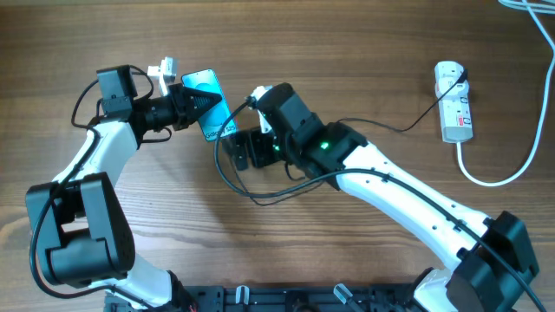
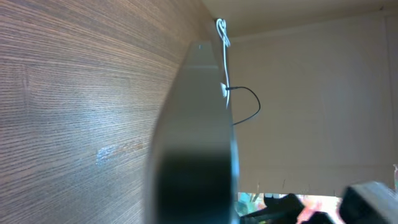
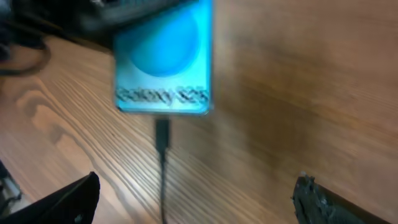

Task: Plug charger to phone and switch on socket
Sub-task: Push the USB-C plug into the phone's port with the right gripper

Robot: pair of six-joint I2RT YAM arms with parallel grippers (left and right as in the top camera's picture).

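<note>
Phone: one flat rectangle (image 1: 209,104) with a glossy teal screen, a deeper blue oval and dark lettering, on a wood-grain table (image 1: 364,43).
Left gripper (image 1: 191,102): jaws pinch the phone's long side.
Charger: one thin black cable whose small dark plug (image 3: 162,134) touches the phone's lettered edge; blur hides whether it is seated.
Right gripper (image 3: 196,204): just beyond that edge, with two dark fingers spread wide and the cable running between them, clear of both.
Socket: one white strip (image 1: 455,102) with a rounded end, red marks and a thick white cord (image 1: 512,165), well apart from the phone.
Views: only the overhead shows the cable's slack loop near the phone. Only the right wrist shows plug meeting phone. The left wrist is mostly table and wall, with a blurred grey slab between.
</note>
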